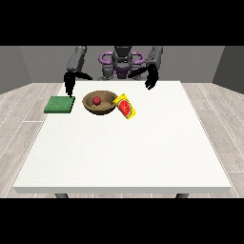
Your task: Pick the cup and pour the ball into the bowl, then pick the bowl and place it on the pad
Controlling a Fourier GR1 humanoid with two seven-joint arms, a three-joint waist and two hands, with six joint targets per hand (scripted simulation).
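A brown bowl (100, 103) stands on the white table (124, 147) near its far edge, and a red ball (96, 100) lies inside it. Right of the bowl, a yellow cup (127, 106) with a red inside lies tipped on its side, touching the bowl's rim. A green pad (59, 104) lies flat at the table's far left. The hand at the view's left (69, 84) hangs just above the pad's far right corner, fingers pointing down and holding nothing. The hand at the view's right (152, 79) hovers over the far edge, right of the cup, fingers relaxed and empty.
The table's near half and right side carry nothing. A grey wood floor surrounds the table. The robot's torso (121, 64) stands behind the far edge.
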